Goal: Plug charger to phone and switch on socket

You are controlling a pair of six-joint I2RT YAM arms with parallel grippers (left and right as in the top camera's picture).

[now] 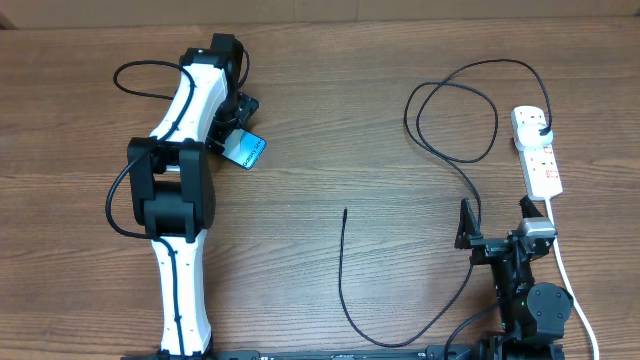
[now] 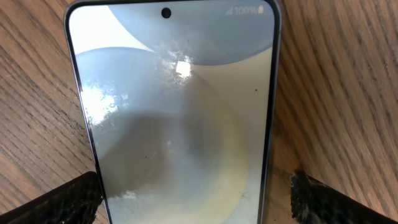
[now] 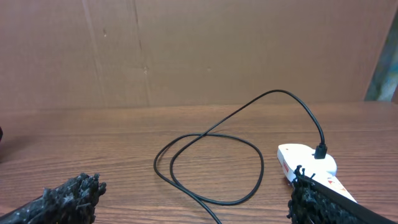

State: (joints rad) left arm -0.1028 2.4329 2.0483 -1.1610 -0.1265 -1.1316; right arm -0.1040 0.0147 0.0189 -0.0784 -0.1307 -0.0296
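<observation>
- overhead: one phone (image 1: 246, 151), one charger (image 1: 342, 270), one socket (image 1: 540, 165) and two hands on a wooden table (image 1: 340, 120).
- the left hand (image 1: 238, 135) is open wide over the phone at the left of the table; the lit screen faces up and shows just past the fingers.
- the right hand (image 1: 497, 218) is open wide and holds nothing. it sits near the right front edge, just short of the socket's near end.
- the charger's plug (image 1: 540, 133) sits in the far end of the socket. its cable makes one loop left of the socket, passes by the right hand, then curves along the front. the free tip lies mid-table, well apart from the phone and both hands.
- a white cord (image 1: 570, 280) leaves the socket's near end past the right arm.
- left wrist: one phone (image 2: 174, 124) fills the view, flat on the table. the left hand (image 2: 199, 208) straddles its near end, one of the fingers (image 2: 59, 202) at each side. whether they touch its edges cannot be told.
- right wrist: the right hand (image 3: 193, 205) is wide and empty. ahead lie the charger's loop (image 3: 211, 134) and, to the right, the socket (image 3: 308, 158) with the plug (image 3: 321, 151) upright in it.
</observation>
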